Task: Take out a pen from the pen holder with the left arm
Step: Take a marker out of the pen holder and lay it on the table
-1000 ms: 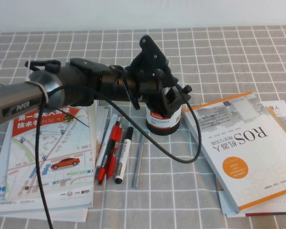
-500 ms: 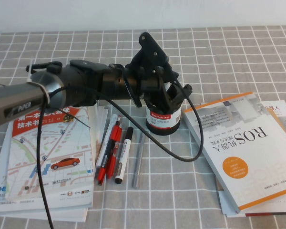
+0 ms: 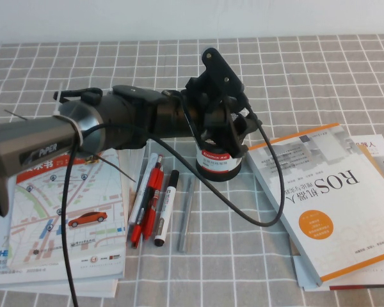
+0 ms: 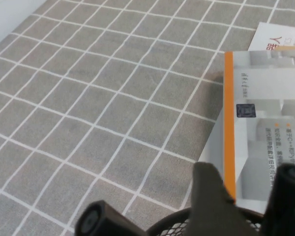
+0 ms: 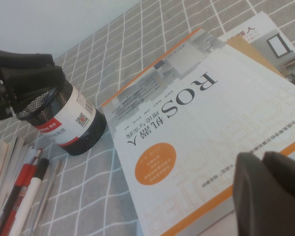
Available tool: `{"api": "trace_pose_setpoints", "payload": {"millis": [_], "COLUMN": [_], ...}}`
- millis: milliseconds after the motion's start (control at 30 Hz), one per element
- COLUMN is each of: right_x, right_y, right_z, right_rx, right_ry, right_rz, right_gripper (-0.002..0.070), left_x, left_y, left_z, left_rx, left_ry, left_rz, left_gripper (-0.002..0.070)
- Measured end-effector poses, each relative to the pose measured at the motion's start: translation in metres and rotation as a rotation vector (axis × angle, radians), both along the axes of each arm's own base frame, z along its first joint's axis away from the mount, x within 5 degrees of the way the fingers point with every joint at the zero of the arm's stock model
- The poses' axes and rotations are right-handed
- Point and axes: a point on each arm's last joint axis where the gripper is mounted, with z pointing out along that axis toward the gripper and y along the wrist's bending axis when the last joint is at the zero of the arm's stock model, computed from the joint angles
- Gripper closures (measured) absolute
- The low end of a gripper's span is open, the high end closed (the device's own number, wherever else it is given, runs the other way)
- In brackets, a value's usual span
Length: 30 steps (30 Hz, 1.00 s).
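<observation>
Pen holder [image 3: 219, 163] stands upright on the tabletop [image 3: 294, 70] just beside the ROS book [image 3: 320, 192]. So I'm coming at it from above: left gripper [image 3: 225, 131] sits at its mouth, jaws apart for a pen I can barely make out. Right gripper [image 5: 262, 164] is held back off to the side of the book, jaws closed.
</observation>
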Motion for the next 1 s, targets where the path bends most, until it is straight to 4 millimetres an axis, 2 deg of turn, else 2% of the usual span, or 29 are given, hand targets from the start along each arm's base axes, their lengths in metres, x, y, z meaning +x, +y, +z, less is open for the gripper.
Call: {"api": "trace_pose_setpoints", "payload": {"millis": [133, 200, 367, 500, 800, 1000], "right_x": [0.0, 0.0, 0.0, 0.0, 0.0, 0.0], "right_y": [0.0, 0.0, 0.0, 0.0, 0.0, 0.0], "right_z": [0.0, 0.0, 0.0, 0.0, 0.0, 0.0], "right_rx": [0.0, 0.0, 0.0, 0.0, 0.0, 0.0], "right_ry": [0.0, 0.0, 0.0, 0.0, 0.0, 0.0], "right_rz": [0.0, 0.0, 0.0, 0.0, 0.0, 0.0], "right_gripper": [0.0689, 0.0689, 0.0689, 0.0689, 0.0689, 0.0689], "left_x": [0.0, -0.001, -0.001, 0.002, 0.003, -0.007], "left_y": [0.0, 0.0, -0.001, -0.004, -0.007, -0.001], "left_z": [0.0, 0.0, 0.001, 0.012, 0.064, 0.103], "left_rx": [-0.005, -0.006, -0.013, -0.038, -0.159, -0.225], "left_ry": [0.005, 0.005, 0.007, -0.013, -0.054, -0.041], "left_rz": [-0.003, -0.005, -0.015, -0.02, -0.008, 0.013], "left_gripper": [0.0513, 0.0567, 0.0562, 0.0562, 0.0562, 0.0562]}}
